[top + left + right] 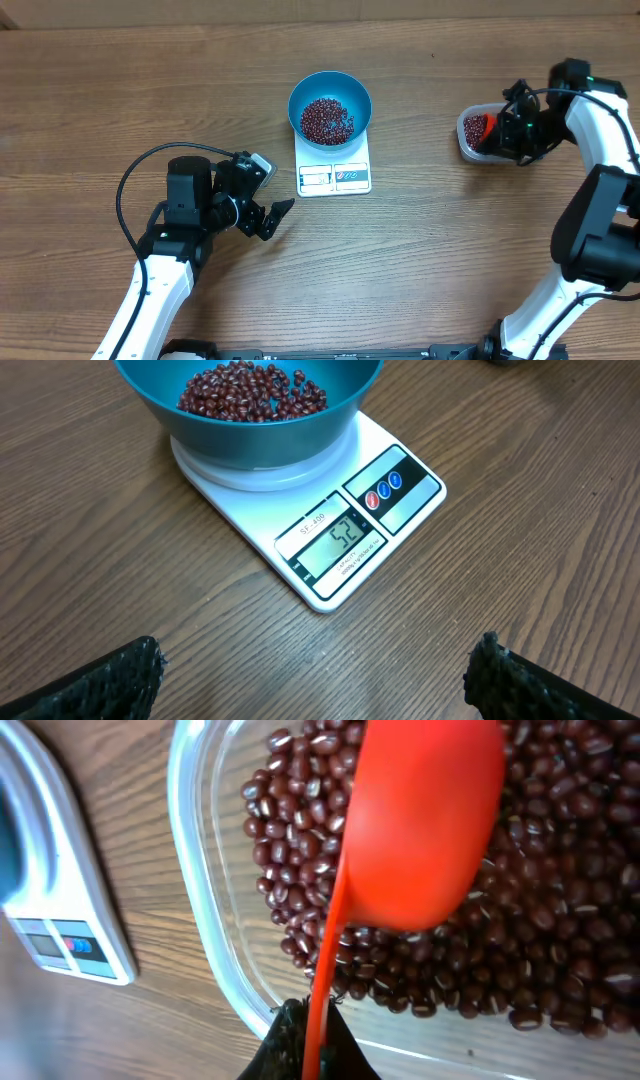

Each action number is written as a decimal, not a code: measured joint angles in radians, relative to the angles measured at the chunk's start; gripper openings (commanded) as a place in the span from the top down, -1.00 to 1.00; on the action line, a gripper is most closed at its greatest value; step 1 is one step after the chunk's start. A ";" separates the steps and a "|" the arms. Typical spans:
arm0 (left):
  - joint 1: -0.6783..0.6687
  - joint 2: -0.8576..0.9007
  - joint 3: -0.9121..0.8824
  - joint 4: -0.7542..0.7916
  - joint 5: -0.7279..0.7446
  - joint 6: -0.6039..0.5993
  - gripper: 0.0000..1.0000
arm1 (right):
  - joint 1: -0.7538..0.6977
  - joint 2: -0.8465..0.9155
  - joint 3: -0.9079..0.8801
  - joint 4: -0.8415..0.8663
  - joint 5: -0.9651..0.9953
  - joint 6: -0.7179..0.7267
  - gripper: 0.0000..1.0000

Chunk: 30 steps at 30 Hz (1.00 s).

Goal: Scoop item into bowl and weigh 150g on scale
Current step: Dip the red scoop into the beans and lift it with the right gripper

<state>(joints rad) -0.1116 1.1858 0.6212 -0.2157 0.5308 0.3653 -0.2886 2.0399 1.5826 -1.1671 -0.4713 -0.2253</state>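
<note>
Teal bowl [330,82] on the scale [334,177] holds some beans [327,120], likely short of target; right claw [308,1042] grips a red scoop [420,820] in the tub [200,870], left claw [272,219] open.

The bowl [330,105] stands on the rear part of the scale [334,178] at the middle of the table [100,100], with beans [327,120] in it. The left gripper [277,218] lies left of and before the scale, apart from it. Well to the right sits a tub [466,140] with more beans; the scoop [420,820], in the right gripper [500,133], hangs over them.
</note>
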 measured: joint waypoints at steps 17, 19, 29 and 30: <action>0.000 0.000 0.000 0.000 0.000 0.000 -0.99 | -0.141 0.018 -0.006 -0.042 -0.216 -0.006 0.93; 0.000 0.000 0.000 0.000 0.000 0.000 -0.99 | -0.160 0.018 -0.006 -0.056 -0.248 -0.016 0.93; 0.000 0.000 0.000 0.000 0.000 0.000 -0.99 | -0.262 0.018 -0.006 -0.128 -0.384 -0.125 0.93; 0.000 0.000 0.000 0.000 0.000 0.000 -0.99 | -0.270 0.018 -0.006 -0.135 -0.400 -0.141 0.93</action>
<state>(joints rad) -0.1116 1.1858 0.6212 -0.2157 0.5308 0.3656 -0.5587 2.0583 1.5761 -1.3018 -0.8715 -0.3664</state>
